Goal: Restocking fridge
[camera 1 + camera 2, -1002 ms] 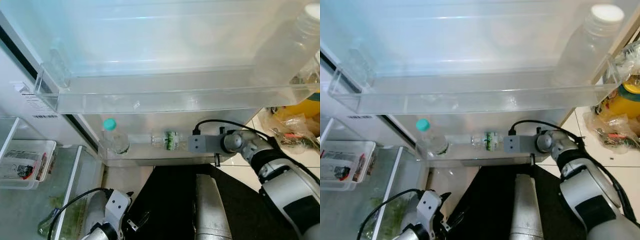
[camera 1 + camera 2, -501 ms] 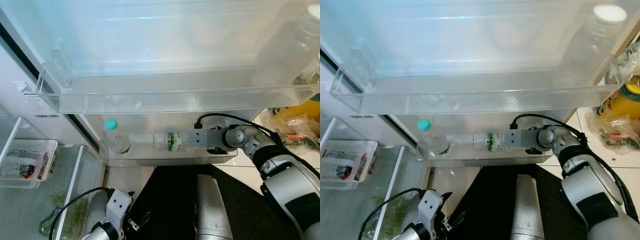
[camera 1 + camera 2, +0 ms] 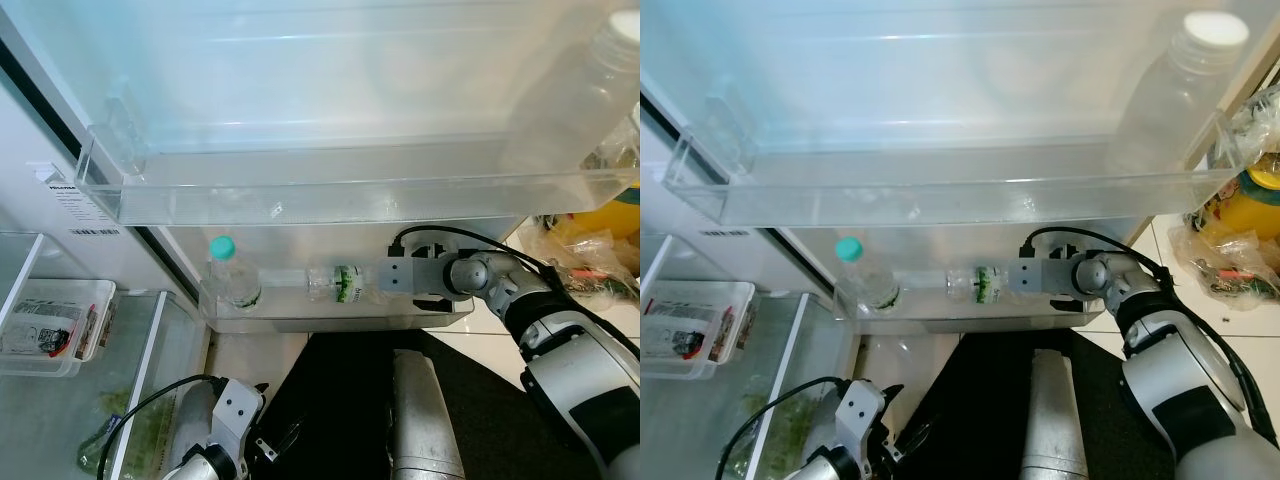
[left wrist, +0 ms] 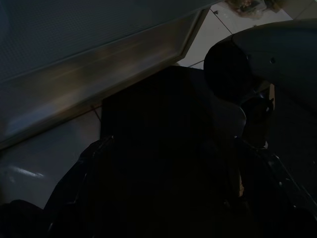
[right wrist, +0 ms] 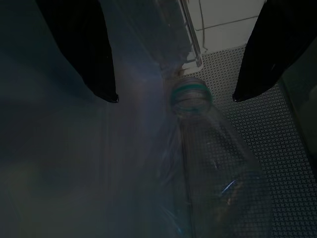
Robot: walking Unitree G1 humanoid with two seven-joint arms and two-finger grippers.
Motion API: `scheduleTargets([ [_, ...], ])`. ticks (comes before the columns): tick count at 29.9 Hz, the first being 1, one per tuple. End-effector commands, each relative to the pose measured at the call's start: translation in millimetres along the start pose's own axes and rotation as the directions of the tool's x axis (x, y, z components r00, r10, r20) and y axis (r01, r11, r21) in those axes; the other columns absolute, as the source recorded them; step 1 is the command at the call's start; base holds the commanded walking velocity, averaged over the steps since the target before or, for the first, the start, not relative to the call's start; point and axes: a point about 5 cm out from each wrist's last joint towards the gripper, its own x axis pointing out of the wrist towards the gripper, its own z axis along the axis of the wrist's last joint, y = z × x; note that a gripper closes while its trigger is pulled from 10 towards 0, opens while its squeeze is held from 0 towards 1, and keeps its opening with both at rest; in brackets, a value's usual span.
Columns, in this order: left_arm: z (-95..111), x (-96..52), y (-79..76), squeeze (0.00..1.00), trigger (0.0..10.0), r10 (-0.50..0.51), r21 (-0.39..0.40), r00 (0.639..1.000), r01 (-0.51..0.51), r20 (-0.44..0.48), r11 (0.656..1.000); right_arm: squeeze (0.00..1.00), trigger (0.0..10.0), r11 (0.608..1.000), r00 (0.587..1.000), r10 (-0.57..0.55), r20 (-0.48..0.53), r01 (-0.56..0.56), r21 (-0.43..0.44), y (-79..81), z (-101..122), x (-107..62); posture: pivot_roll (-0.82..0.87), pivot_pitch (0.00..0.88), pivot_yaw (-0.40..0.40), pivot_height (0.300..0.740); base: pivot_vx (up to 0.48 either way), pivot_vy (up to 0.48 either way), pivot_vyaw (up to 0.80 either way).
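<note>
Fridge door stands open before me, its lower door shelf [image 3: 300, 322] holding a teal-capped bottle [image 3: 231, 277] upright at the left end and a green-labelled bottle [image 3: 336, 283] lying on its side mid-shelf. My right pincer [image 5: 174, 94] is spread wide around that lying bottle, not gripping. I'd back out straight, touching nothing. Upper door shelf [image 3: 940, 195] carries a white-capped bottle [image 3: 1175, 85]. Left pincer [image 3: 268, 445] hangs idle; its fingers I cannot tell.

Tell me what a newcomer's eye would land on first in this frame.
The right pincer, fingers spread, reaches into the lower fridge door shelf toward a clear bottle lying on its side. Left of it stands a teal-capped bottle. Above, on the upper door shelf, a large white-capped bottle stands at the right end.
</note>
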Motion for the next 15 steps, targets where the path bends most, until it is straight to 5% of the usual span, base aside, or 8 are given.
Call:
scheduleTargets([
  [1, -41, -28.3, -15.1, 0.00, 10.0, -0.011, -0.108, 0.982, -0.010, -0.187, 0.994, 0.00, 10.0, 0.995, 0.995, 0.089, -0.039, -0.087, 0.046, 34.3, -12, 9.8, 0.05, 0.444, 0.030, 0.453, 0.000, 0.000, 0.00],
  [15, -43, -34.7, -17.3, 0.00, 10.0, -0.011, -0.110, 0.981, -0.011, -0.192, 0.994, 0.00, 10.0, 0.980, 0.983, 0.180, 0.038, -0.182, 0.081, 52.1, -5, 14.7, 0.07, 0.462, 0.032, 0.453, 0.000, 0.000, 0.00],
])
